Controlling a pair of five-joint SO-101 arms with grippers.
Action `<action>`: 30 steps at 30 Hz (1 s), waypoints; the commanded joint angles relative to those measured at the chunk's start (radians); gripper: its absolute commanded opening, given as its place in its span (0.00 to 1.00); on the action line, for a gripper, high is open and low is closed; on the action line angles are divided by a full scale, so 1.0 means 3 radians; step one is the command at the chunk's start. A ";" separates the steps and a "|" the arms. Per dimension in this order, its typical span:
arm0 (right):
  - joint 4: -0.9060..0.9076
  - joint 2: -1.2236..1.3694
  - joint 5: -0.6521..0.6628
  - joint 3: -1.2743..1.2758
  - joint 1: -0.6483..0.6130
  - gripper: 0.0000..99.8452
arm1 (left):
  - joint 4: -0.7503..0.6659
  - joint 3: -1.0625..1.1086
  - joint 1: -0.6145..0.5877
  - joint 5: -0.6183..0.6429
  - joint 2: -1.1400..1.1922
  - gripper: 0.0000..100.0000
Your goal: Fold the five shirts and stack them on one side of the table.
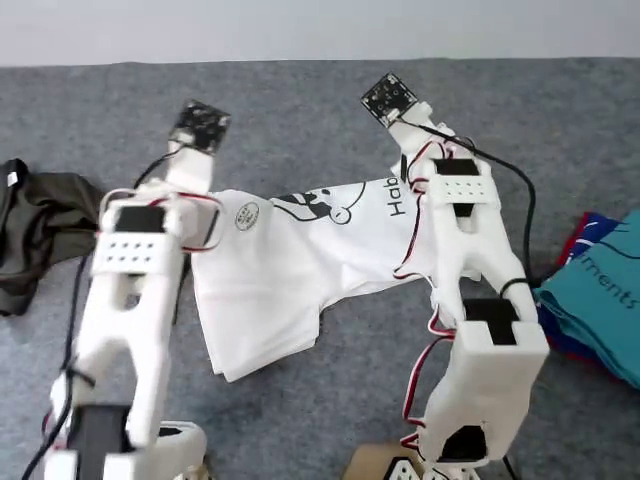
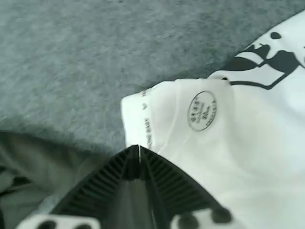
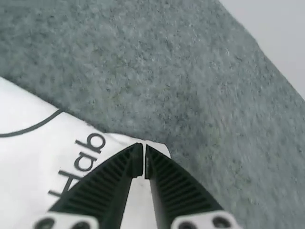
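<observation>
Grey felt table (image 1: 300, 110), seen from the high view. At its centre lies the white shirt (image 1: 290, 270) with black print, partly folded and stretched between the two arms. The left arm (image 1: 130, 290) and right arm (image 1: 480, 280) stand over its two upper ends. A folded teal shirt (image 1: 600, 300) rests on a blue-and-red shirt (image 1: 585, 235) at the table's right edge. A dark olive shirt (image 1: 40, 235) lies crumpled at the left edge, apart from the white one. The left gripper (image 2: 138, 155), jaws clenched, pinches the collar hem near the round label (image 2: 201, 110). The right gripper (image 3: 144, 152), likewise clenched, grips a shirt corner beside the lettering (image 3: 81, 164).
</observation>
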 commanded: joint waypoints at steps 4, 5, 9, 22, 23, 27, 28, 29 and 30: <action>-0.0473 0.0228 -0.0026 -0.0061 0.0033 0.01 | 0.0153 -0.0713 0.0256 0.0036 0.0639 0.00; -0.0494 0.0289 -0.0026 -0.0113 0.0038 0.01 | 0.0261 -0.0841 0.0261 0.0036 0.0757 0.00; -0.0499 0.0601 -0.0026 -0.0435 0.0105 0.01 | 0.0762 -0.1358 0.0245 0.0026 0.1207 0.00; 0.0361 0.1440 -0.0020 -0.1652 0.0136 0.01 | 0.1770 -0.2340 0.0240 0.0026 0.2245 0.00; 0.0401 0.1486 -0.0020 -0.1724 0.0136 0.01 | 0.1785 -0.2345 0.0240 0.0026 0.2281 0.00; 0.0514 0.1644 -0.0020 -0.1954 0.0166 0.01 | 0.1857 -0.2345 0.0159 0.0031 0.2378 0.00; 0.0529 0.1675 -0.0020 -0.1995 0.0182 0.01 | 0.1857 -0.2345 0.0097 0.0036 0.2394 0.00; 0.0534 0.1701 -0.0020 -0.2020 0.0192 0.01 | 0.1877 -0.2345 0.0036 0.0036 0.2409 0.00; 0.0534 0.1726 -0.0015 -0.2030 0.0212 0.01 | 0.1892 -0.2345 -0.0031 0.0036 0.2419 0.00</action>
